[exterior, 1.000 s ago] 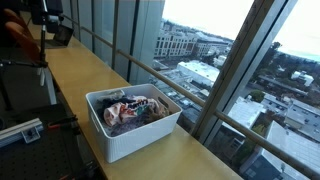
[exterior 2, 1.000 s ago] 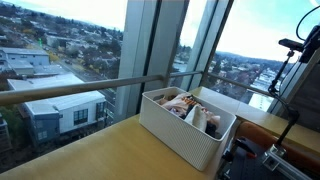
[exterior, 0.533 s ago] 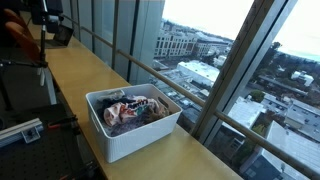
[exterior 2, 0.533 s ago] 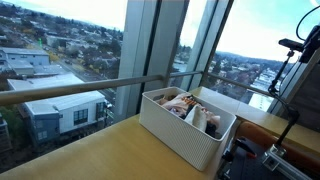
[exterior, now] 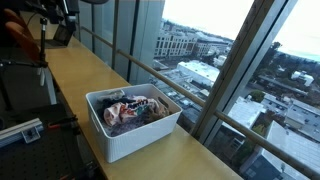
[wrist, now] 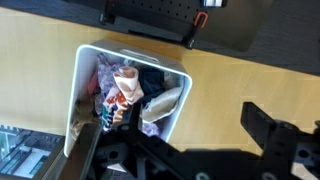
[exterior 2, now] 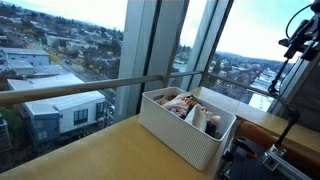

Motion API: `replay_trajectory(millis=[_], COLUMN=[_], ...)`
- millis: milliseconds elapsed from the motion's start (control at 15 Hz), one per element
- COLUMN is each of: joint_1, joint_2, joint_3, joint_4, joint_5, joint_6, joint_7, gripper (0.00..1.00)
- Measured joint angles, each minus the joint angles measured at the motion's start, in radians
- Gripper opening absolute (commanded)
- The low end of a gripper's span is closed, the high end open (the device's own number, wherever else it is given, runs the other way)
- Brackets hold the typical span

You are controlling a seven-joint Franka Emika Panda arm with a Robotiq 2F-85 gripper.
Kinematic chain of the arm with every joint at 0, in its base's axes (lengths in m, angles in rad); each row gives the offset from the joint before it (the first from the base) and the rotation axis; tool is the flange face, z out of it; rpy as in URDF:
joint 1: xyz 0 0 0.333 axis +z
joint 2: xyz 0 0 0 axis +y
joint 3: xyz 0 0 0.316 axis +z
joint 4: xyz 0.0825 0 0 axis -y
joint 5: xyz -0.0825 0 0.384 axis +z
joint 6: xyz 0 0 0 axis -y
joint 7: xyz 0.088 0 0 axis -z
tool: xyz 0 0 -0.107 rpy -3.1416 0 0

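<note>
A white rectangular bin [exterior: 128, 140] stands on a long wooden counter [exterior: 78, 75] by the windows, filled with a heap of crumpled clothes [exterior: 135, 110]. Both exterior views show it [exterior 2: 178, 135]. In the wrist view the bin [wrist: 77, 95] lies below and to the left, with its clothes [wrist: 125, 90] in red, white, dark blue and beige. My gripper [wrist: 180, 135] is open and empty, high above the counter beside the bin. Its dark fingers frame the bin's edge and bare wood. In an exterior view the arm [exterior 2: 303, 30] shows at the top edge.
Tall windows with a metal rail [exterior: 165, 80] run along the counter's far side. A black perforated panel [wrist: 160, 15] lies past the counter edge. Camera stands and an open laptop [exterior: 60, 35] sit at the counter's far end. A device [exterior: 20, 130] lies on the floor side.
The arm has shifted slightly at the top edge of the first exterior view. The bin and clothes have not moved.
</note>
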Motion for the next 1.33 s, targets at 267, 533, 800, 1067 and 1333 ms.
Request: replay_trajectory(millis=[267,533,800,1067,1333], joint_1=[0.042,0.043,0.025,0.006,-0.012], joint_2=[0.099,0.178,0.243,0.331,0.440], joint_3=[0.039,0.035,0.007,-0.008,-0.018], joint_4=[0.020,0.020,0.011,-0.012,-0.023], joint_5=[0.018,0.014,0.009,0.004,-0.001], joint_6=[0.227,0.405,0.514,0.620,0.711], joint_7=[0.003,-0.006,-0.047,-0.082,-0.098], gripper=[1.00,1.00,1.00,1.00,1.00])
